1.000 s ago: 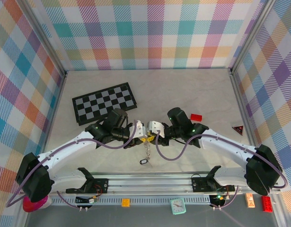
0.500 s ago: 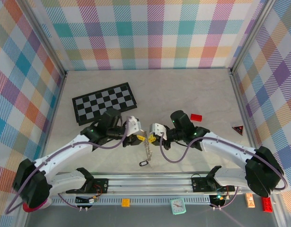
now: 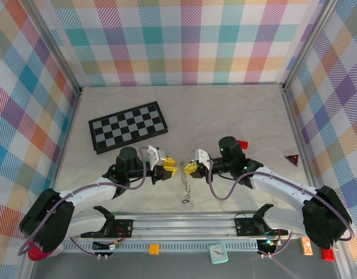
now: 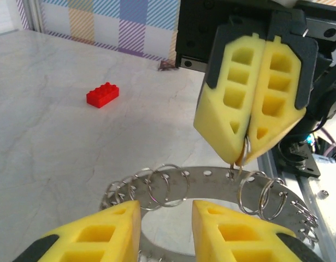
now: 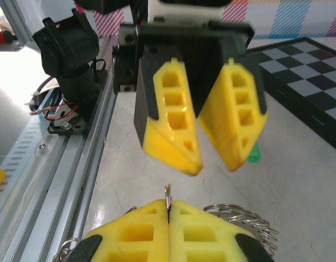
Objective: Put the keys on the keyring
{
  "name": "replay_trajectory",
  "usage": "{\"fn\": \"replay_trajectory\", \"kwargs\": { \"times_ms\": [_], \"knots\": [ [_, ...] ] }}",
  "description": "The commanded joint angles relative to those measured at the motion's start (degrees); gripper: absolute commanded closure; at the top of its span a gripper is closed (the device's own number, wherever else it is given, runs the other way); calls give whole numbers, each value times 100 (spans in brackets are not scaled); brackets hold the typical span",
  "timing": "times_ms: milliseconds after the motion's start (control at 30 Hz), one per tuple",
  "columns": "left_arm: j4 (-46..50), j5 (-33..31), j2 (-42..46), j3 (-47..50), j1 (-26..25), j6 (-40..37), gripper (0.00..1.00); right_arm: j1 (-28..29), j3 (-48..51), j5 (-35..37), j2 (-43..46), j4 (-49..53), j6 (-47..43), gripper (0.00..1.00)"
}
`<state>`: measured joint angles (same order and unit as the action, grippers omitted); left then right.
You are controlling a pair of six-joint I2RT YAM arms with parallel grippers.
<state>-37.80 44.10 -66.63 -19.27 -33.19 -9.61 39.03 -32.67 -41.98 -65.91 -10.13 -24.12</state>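
Observation:
The keyring [image 4: 211,188] [image 3: 186,187] is a flat, perforated silvery band carrying several small split rings; it hangs between the two grippers. My right gripper [image 5: 169,204] is shut on one thin split ring of it, and its fingers [image 4: 233,109] stand pressed together above the band. My left gripper [image 4: 165,213] is open just in front of the band, touching nothing. Its spread fingers [image 5: 173,125] face the right wrist camera. A green key head [image 5: 254,154] peeks out behind the left gripper, low over the table. I cannot pick out the black-headed key.
The chessboard [image 3: 127,127] lies behind the left arm. A red brick [image 3: 241,144] sits behind the right arm, and a red-and-black triangle [image 3: 292,158] lies by the right wall. The aluminium rail [image 3: 178,224] runs along the near edge.
The left gripper has let go and opened. The right gripper has closed on the ring, and the hanging keyring has shifted slightly right and lower.

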Motion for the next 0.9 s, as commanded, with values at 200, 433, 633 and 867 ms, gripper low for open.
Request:
{"fn": "replay_trajectory", "kwargs": {
  "times_ms": [200,433,633,867],
  "knots": [
    [-1436,393,-203,125,-240,156,71,-36,3,-334,148,-671,440,100],
    [-1834,564,-455,154,-354,345,71,-36,14,-346,138,-874,666,100],
    [-1955,590,-515,119,-381,380,72,-38,4,-347,131,-894,733,100],
    [-2200,536,-582,81,-401,509,75,-29,-9,-447,35,-1029,880,100]
  ]
}}
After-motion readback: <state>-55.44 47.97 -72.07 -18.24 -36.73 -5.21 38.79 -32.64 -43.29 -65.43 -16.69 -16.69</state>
